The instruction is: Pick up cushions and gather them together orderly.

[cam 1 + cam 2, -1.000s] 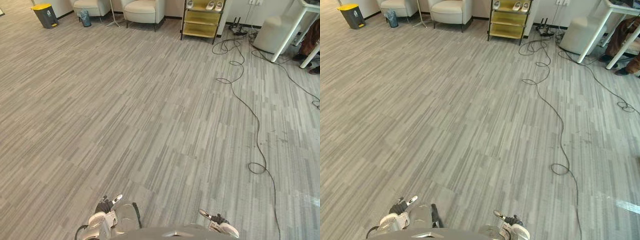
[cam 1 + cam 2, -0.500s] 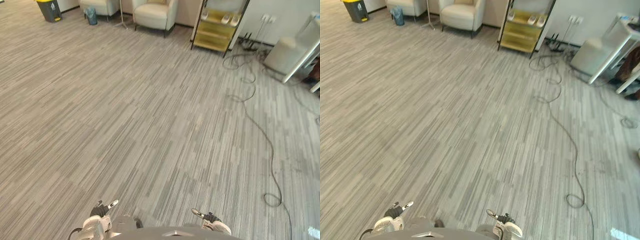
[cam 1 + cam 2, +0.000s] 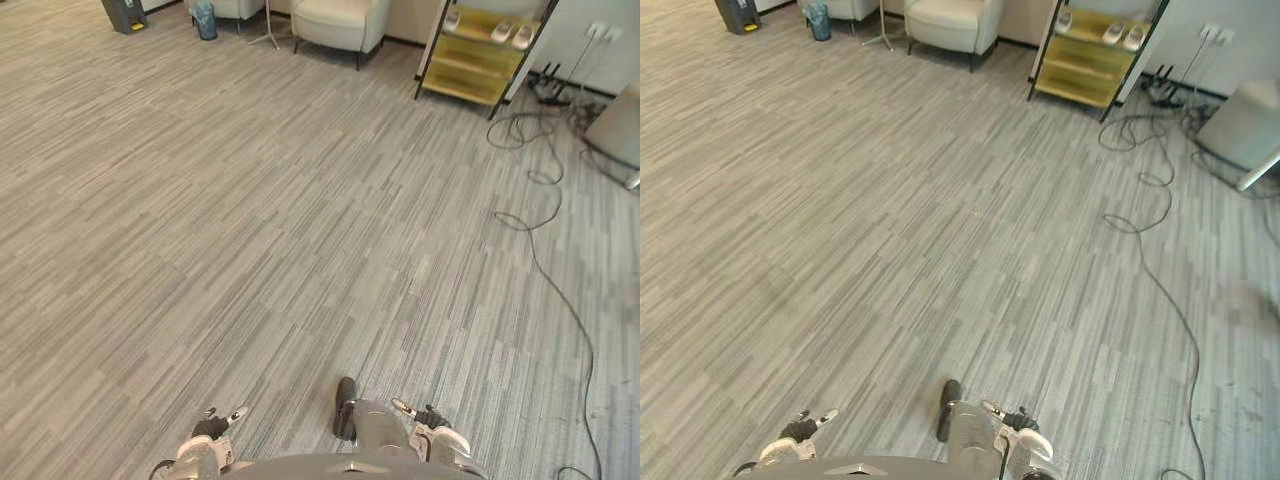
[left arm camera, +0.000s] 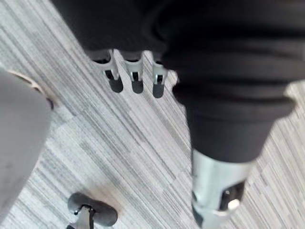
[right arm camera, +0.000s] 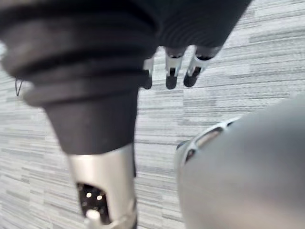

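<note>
My left hand (image 3: 213, 427) hangs low at the view's bottom edge, over the grey striped carpet. In the left wrist view its fingers (image 4: 136, 78) are straight, the thumb (image 4: 217, 191) stands apart, and nothing lies between them. My right hand (image 3: 427, 418) hangs low on the other side. Its fingers (image 5: 170, 75) are also straight and its thumb (image 5: 102, 191) is spread, with bare carpet past them. Both hands are open and hold nothing.
At the far wall stand a cream armchair (image 3: 337, 20), a yellow shelf (image 3: 482, 55) with shoes on top, a small blue bin (image 3: 204, 18) and a dark bin (image 3: 124, 12). A black cable (image 3: 545, 250) snakes over the floor on the right. Wide carpet stretches ahead.
The whole picture has shifted as the camera moved: the armchair and shelf now sit further right. Both hands stay low and empty.
</note>
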{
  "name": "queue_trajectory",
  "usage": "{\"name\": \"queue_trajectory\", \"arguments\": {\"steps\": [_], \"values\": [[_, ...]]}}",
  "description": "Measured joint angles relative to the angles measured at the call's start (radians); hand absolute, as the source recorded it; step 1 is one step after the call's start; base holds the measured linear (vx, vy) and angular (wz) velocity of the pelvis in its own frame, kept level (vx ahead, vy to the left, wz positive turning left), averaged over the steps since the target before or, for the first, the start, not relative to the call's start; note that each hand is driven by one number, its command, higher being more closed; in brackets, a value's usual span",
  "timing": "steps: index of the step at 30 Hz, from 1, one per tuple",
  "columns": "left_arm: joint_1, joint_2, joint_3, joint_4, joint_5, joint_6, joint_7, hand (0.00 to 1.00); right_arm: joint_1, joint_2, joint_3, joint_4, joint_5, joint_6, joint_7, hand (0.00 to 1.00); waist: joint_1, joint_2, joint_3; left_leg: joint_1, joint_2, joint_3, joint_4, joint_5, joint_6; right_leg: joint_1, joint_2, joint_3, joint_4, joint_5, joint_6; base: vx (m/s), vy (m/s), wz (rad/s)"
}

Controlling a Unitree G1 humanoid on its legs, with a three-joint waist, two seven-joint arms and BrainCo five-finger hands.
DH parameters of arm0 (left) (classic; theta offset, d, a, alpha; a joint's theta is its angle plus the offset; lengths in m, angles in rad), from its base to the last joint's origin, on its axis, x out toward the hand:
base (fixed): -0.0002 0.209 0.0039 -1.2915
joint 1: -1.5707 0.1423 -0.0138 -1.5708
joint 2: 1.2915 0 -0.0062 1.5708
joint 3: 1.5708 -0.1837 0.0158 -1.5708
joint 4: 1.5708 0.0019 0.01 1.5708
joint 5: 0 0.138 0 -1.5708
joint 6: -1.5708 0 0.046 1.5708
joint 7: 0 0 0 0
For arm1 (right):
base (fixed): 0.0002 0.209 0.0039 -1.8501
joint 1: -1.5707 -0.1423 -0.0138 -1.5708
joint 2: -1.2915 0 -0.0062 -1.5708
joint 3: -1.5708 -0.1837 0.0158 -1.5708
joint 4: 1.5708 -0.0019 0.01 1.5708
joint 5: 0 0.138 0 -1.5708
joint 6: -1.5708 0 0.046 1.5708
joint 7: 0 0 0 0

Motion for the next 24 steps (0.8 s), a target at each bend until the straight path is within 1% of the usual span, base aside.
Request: {"name": "queue_trajectory", "arguments": {"steps": [1, 2, 3, 4, 5, 6, 7, 8, 9, 10, 11, 12, 13, 14, 15, 16, 17, 18, 19, 21, 22, 23, 24], "values": [[-0.001, -0.003, 0.001, -0.007, 0.002, 0.000, 0.000, 0.00, 0.005, 0.001, 0.001, -0.007, 0.000, 0.001, 0.000, 0.00, -0.005, 0.002, 0.002, -0.052, 0.015, -0.027, 0.117, 0.036, -0.009, 0.022, 0.006, -0.004, -0.011, -0.008, -0.005, 0.35, -0.210, 0.08], [0.000, -0.005, 0.003, -0.020, 0.006, -0.001, -0.006, 0.00, 0.019, 0.000, 0.004, -0.015, -0.001, 0.003, -0.001, 0.00, 0.000, 0.012, 0.005, -0.131, 0.045, -0.058, 0.301, 0.105, -0.026, 0.069, 0.026, -0.003, -0.040, -0.017, -0.011, 0.43, -0.148, -0.10], [0.002, -0.009, 0.005, -0.036, 0.005, -0.001, -0.008, 0.00, 0.033, -0.008, 0.024, -0.015, -0.001, 0.002, -0.002, 0.00, 0.011, 0.014, 0.018, -0.209, 0.080, -0.052, 0.493, 0.116, -0.027, 0.139, 0.054, 0.015, -0.077, -0.034, -0.027, 0.34, -0.101, -0.22], [0.003, -0.010, 0.005, -0.046, 0.005, -0.002, -0.008, 0.00, 0.034, -0.013, 0.037, -0.015, -0.001, 0.002, -0.002, 0.00, 0.015, 0.019, 0.021, -0.237, 0.090, -0.039, 0.553, 0.113, -0.023, 0.175, 0.061, 0.022, -0.096, -0.040, -0.033, 0.50, -0.104, -0.41], [0.004, -0.009, 0.004, -0.056, 0.005, -0.002, -0.008, 0.00, 0.034, -0.019, 0.062, -0.013, 0.000, 0.006, -0.003, 0.00, 0.026, 0.017, 0.024, -0.322, 0.092, 0.006, 0.612, 0.098, -0.001, 0.260, 0.066, 0.053, -0.143, -0.055, -0.040, 0.39, -0.059, -0.36], [0.004, -0.009, 0.001, -0.062, 0.004, -0.003, -0.008, 0.00, 0.038, -0.022, 0.069, -0.010, 0.000, 0.006, -0.003, 0.00, 0.030, 0.016, 0.024, -0.355, 0.089, 0.025, 0.601, 0.091, 0.007, 0.284, 0.066, 0.063, -0.162, -0.059, -0.041, 0.52, -0.053, -0.44], [0.004, -0.008, -0.004, -0.073, 0.004, -0.006, -0.008, 0.00, 0.039, -0.023, 0.062, 0.001, 0.000, 0.006, -0.003, 0.00, 0.039, 0.017, 0.024, -0.411, 0.083, 0.049, 0.543, 0.067, 0.020, 0.323, 0.064, 0.077, -0.194, -0.063, -0.034, 0.34, -0.002, -0.31], [0.004, -0.008, -0.003, -0.078, 0.004, -0.007, -0.008, 0.00, 0.039, -0.024, 0.058, 0.004, 0.000, 0.008, -0.004, 0.00, 0.043, 0.017, 0.024, -0.433, 0.079, 0.058, 0.499, 0.059, 0.029, 0.341, 0.061, 0.079, -0.206, -0.065, -0.030, 0.42, 0.077, -0.40], [0.005, -0.003, -0.003, -0.088, 0.004, -0.008, -0.008, 0.00, 0.043, -0.022, 0.055, 0.006, 0.004, 0.019, -0.005, 0.00, 0.051, 0.012, 0.026, -0.476, 0.056, 0.080, 0.311, 0.050, 0.045, 0.386, 0.045, 0.090, -0.233, -0.076, -0.013, 0.29, 0.070, -0.30], [0.005, -0.003, -0.003, -0.091, 0.004, -0.008, -0.008, 0.00, 0.044, -0.020, 0.055, 0.006, 0.004, 0.023, -0.005, 0.00, 0.055, 0.008, 0.026, -0.476, 0.036, 0.080, 0.206, 0.053, 0.045, 0.401, 0.034, 0.095, -0.240, -0.082, -0.007, 0.39, 0.131, -0.31], [0.004, -0.005, -0.004, -0.091, 0.005, -0.011, -0.007, 0.00, 0.053, -0.017, 0.056, 0.000, 0.005, 0.023, -0.005, 0.00, 0.063, 0.002, 0.022, -0.469, -0.014, 0.060, -0.019, 0.086, 0.031, 0.425, 0.010, 0.107, -0.244, -0.107, 0.014, 0.42, 0.198, -0.13], [0.006, -0.008, -0.004, -0.089, 0.005, -0.012, -0.006, 0.00, 0.062, -0.017, 0.057, -0.007, 0.004, 0.022, -0.005, 0.00, 0.064, 0.005, 0.020, -0.469, -0.055, 0.009, -0.205, 0.140, 0.019, 0.449, -0.005, 0.111, -0.245, -0.135, 0.036, 0.52, 0.252, -0.08], [0.007, -0.009, -0.005, -0.089, 0.005, -0.012, -0.006, 0.00, 0.063, -0.020, 0.059, -0.007, 0.004, 0.022, -0.005, 0.00, 0.064, 0.008, 0.017, -0.471, -0.065, -0.016, -0.256, 0.165, 0.019, 0.456, -0.007, 0.116, -0.243, -0.150, 0.047, 0.56, 0.316, -0.17], [0.004, -0.006, -0.007, -0.089, 0.004, -0.014, -0.006, 0.00, 0.064, -0.023, 0.064, -0.003, 0.004, 0.023, -0.005, 0.00, 0.072, -0.003, 0.011, -0.463, -0.087, -0.036, -0.261, 0.274, 0.029, 0.470, -0.027, 0.137, -0.229, -0.185, 0.071, 0.53, 0.312, -0.36], [0.006, 0.004, -0.012, -0.088, 0.005, -0.014, -0.007, 0.00, 0.063, -0.010, 0.066, -0.002, 0.001, 0.023, -0.005, 0.00, 0.072, -0.026, -0.011, -0.457, -0.121, -0.036, -0.248, 0.313, 0.069, 0.475, -0.060, 0.161, -0.210, -0.217, 0.080, 0.54, 0.308, -0.46], [0.006, 0.015, -0.014, -0.088, 0.005, -0.013, -0.007, 0.00, 0.066, 0.002, 0.067, 0.001, 0.000, 0.023, -0.004, 0.00, 0.072, -0.047, -0.019, -0.460, -0.135, -0.025, -0.228, 0.299, 0.089, 0.475, -0.079, 0.174, -0.189, -0.228, 0.082, 0.55, 0.242, -0.52], [0.006, 0.030, -0.018, -0.085, 0.005, -0.012, -0.006, 0.00, 0.061, 0.027, 0.069, -0.002, -0.001, 0.022, -0.003, 0.00, 0.071, -0.083, -0.037, -0.462, -0.155, 0.009, -0.180, 0.238, 0.114, 0.453, -0.110, 0.209, -0.134, -0.234, 0.083, 0.44, 0.161, -0.47], [0.005, 0.033, -0.022, -0.082, 0.006, -0.011, -0.006, 0.00, 0.061, 0.035, 0.068, -0.005, -0.001, 0.022, -0.002, 0.00, 0.073, -0.090, -0.042, -0.453, -0.159, 0.025, -0.155, 0.211, 0.119, 0.440, -0.123, 0.234, -0.089, -0.233, 0.084, 0.62, 0.256, -0.78], [0.001, 0.043, -0.045, -0.068, 0.006, -0.010, -0.006, 0.00, 0.062, 0.032, 0.067, -0.003, -0.005, 0.021, -0.002, 0.00, 0.080, -0.095, -0.049, -0.407, -0.162, 0.080, -0.117, 0.150, 0.149, 0.371, -0.145, 0.287, 0.119, -0.226, 0.114, 0.49, 0.228, -0.67], [0.001, 0.051, -0.065, -0.063, 0.007, -0.008, -0.006, 0.00, 0.059, 0.028, 0.068, -0.006, -0.019, 0.021, -0.001, 0.00, 0.078, -0.093, -0.049, -0.361, -0.165, 0.104, -0.113, 0.118, 0.164, 0.293, -0.161, 0.296, 0.315, -0.176, 0.182, 0.40, 0.188, -0.51], [-0.004, 0.056, -0.078, -0.050, 0.007, -0.003, -0.006, 0.00, 0.058, 0.023, 0.068, -0.008, -0.034, 0.020, -0.001, 0.00, 0.069, -0.087, -0.042, -0.309, -0.168, 0.110, -0.123, 0.091, 0.168, 0.226, -0.178, 0.277, 0.485, -0.137, 0.213, 0.39, 0.166, -0.27], [-0.006, 0.058, -0.085, -0.041, 0.007, 0.003, -0.006, 0.00, 0.059, 0.018, 0.068, -0.009, -0.039, 0.021, -0.001, 0.00, 0.061, -0.080, -0.037, -0.270, -0.169, 0.111, -0.136, 0.080, 0.168, 0.199, -0.185, 0.243, 0.560, -0.136, 0.206, 0.45, 0.173, -0.25], [-0.007, 0.058, -0.094, -0.029, 0.007, 0.007, -0.006, 0.00, 0.061, 0.013, 0.067, -0.009, -0.038, 0.021, -0.001, 0.00, 0.056, -0.067, -0.029, -0.194, -0.168, 0.122, -0.184, 0.073, 0.164, 0.161, -0.200, 0.171, 0.633, -0.164, 0.170, 0.29, 0.104, -0.18]]}}
